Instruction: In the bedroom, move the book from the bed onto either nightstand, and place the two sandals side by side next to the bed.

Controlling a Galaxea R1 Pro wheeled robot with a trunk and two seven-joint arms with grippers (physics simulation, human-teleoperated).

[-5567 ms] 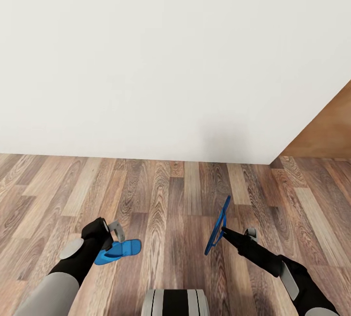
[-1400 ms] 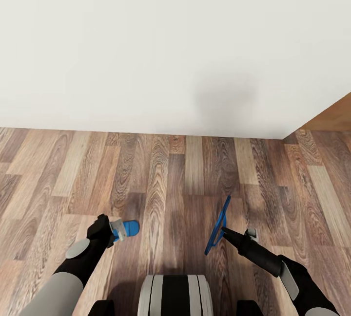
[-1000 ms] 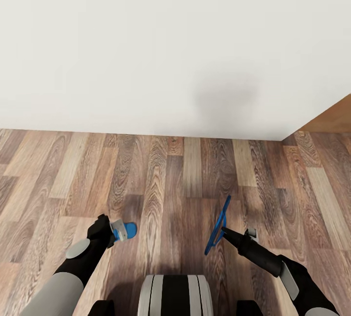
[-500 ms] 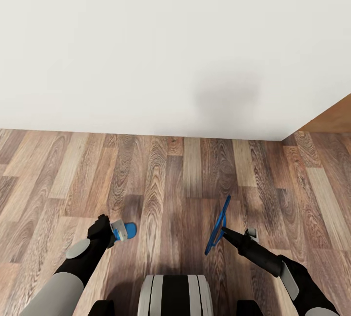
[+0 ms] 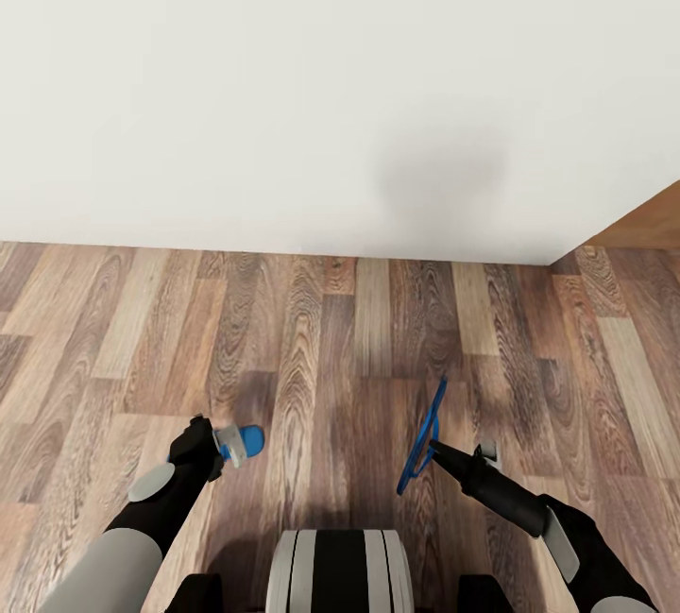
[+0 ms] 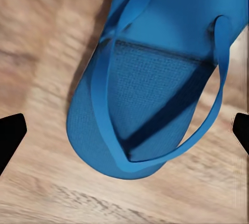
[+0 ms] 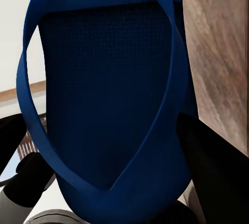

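Here, scene: we face a white wall [image 5: 283,75] over plank floor [image 5: 359,358], with a brown wooden panel [image 5: 642,221] at far right; bed, book and nightstand are nowhere among what we can see.
Left claw [image 5: 227,446]: low over the floor at near left, open wide above the left sandal [image 5: 247,440], whose blue end sticks out toward the right; from the wrist, the sole and strap [image 6: 155,105] lie on the planks.
Right claw [image 5: 436,449]: at near right, gripping the right sandal [image 5: 425,438], which stands on edge, its far end tilted up and away.
Sandals' relation: well apart, one flat, one edgewise.
Stage, as we judge: holding only the right sandal, and lining up the left claw to pick up the left one.
Risk: the thin edgewise sandal may swing or slip as the base moves, since the grip takes only its near end.
Risk: releasing the right sandal here would leave the pair away from the bed and not side by side.
Risk: the low left sandal could drag on the planks and twist loose.
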